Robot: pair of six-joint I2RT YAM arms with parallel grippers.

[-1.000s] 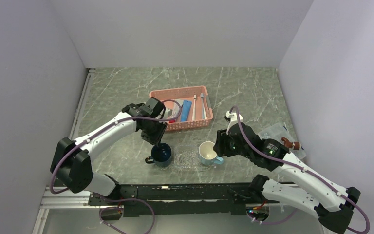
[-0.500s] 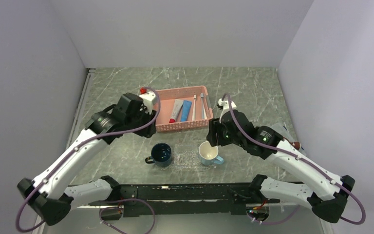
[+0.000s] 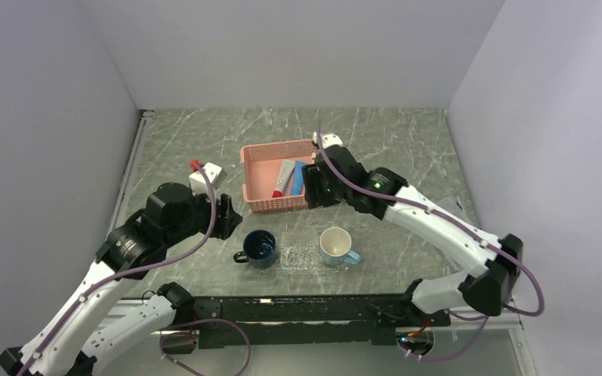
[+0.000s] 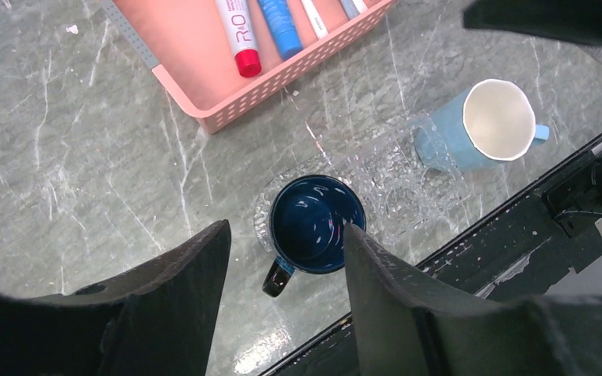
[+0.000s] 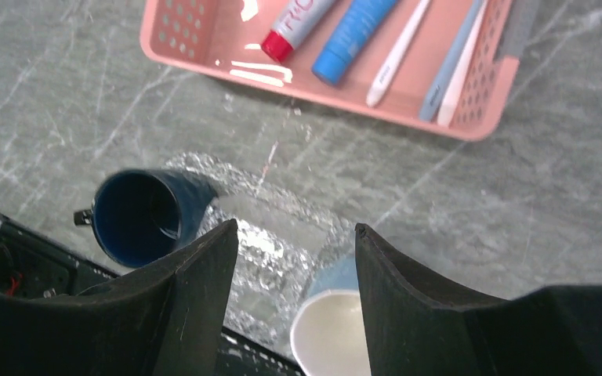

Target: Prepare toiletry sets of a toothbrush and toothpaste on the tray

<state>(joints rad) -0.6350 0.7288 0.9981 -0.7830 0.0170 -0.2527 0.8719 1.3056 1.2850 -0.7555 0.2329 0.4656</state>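
The pink basket [image 3: 262,184] holds a white toothpaste with a red end [image 5: 298,22], a blue toothpaste [image 5: 353,35] and slim toothbrushes [image 5: 396,55] lying side by side. The clear glittery tray [image 3: 302,252] lies near the front edge, with a dark blue mug [image 3: 260,247] at its left end and a light blue mug [image 3: 335,245] at its right end. My right gripper [image 5: 295,227] is open and empty, hovering over the basket's right part [image 3: 313,188] and hiding the toothbrushes in the top view. My left gripper [image 4: 286,229] is open and empty, high and left of the dark mug [image 4: 313,223].
The black mounting rail [image 3: 298,309] runs along the near table edge, just in front of the tray. Grey walls close in the table at the left, back and right. A clear box [image 3: 451,211] sits at the right, partly behind my right arm.
My left arm has drawn back to the left, away from the basket and the dark mug. My right arm has swung from above the light blue mug up and left to over the basket.
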